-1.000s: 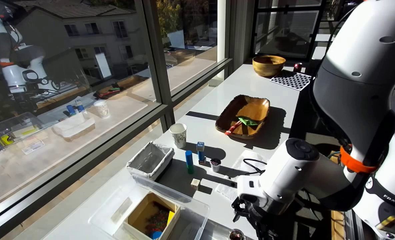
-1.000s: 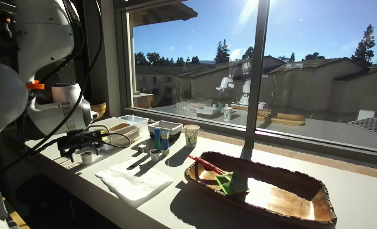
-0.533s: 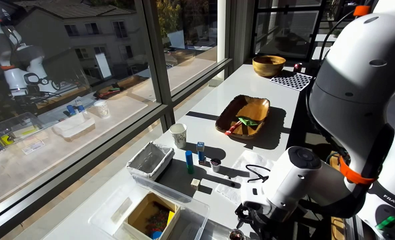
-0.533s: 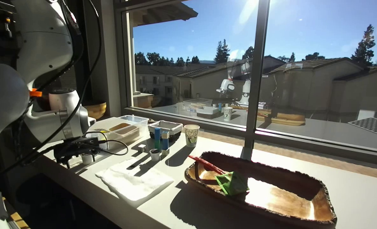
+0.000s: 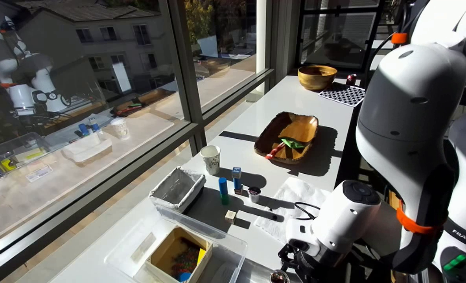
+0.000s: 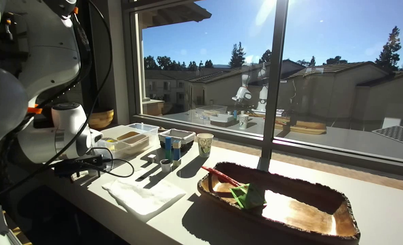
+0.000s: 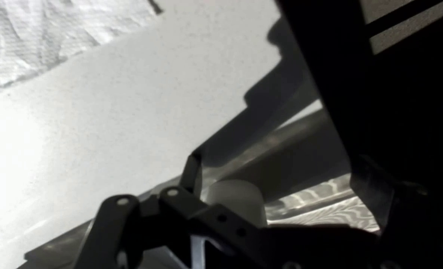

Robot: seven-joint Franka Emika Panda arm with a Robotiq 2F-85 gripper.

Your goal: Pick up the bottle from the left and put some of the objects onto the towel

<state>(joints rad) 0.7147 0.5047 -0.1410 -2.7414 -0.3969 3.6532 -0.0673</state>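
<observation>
The white towel [image 5: 274, 220] lies flat on the counter, also in an exterior view as the towel [image 6: 143, 194]; its edge shows as towel [image 7: 30, 41] in the wrist view. My gripper [image 7: 283, 183] is low over the counter, its jaws standing wide apart. A small white cup [image 7: 238, 198] is inside the jaw span, nearer one finger [image 7: 192, 172], apparently not pinched. That cup [image 5: 279, 276] has a dark reddish top and is cut by the frame's bottom edge. The bottle is hidden or out of view.
A blue-green cylinder [image 5: 223, 191], a stacked blue block [image 5: 237, 181], another small cup [image 5: 253, 194] and a cube [image 5: 230, 217] stand beyond the towel. A lined basket [image 5: 177, 192], clear bin [image 5: 229, 245], paper cup [image 5: 211, 159] and wooden tray [image 6: 289, 224] surround them.
My gripper has come down and shifted slightly toward the arm's base, lowering around the small cup and covering more of it in an exterior view. The jaws stay open; the counter's objects look unmoved.
</observation>
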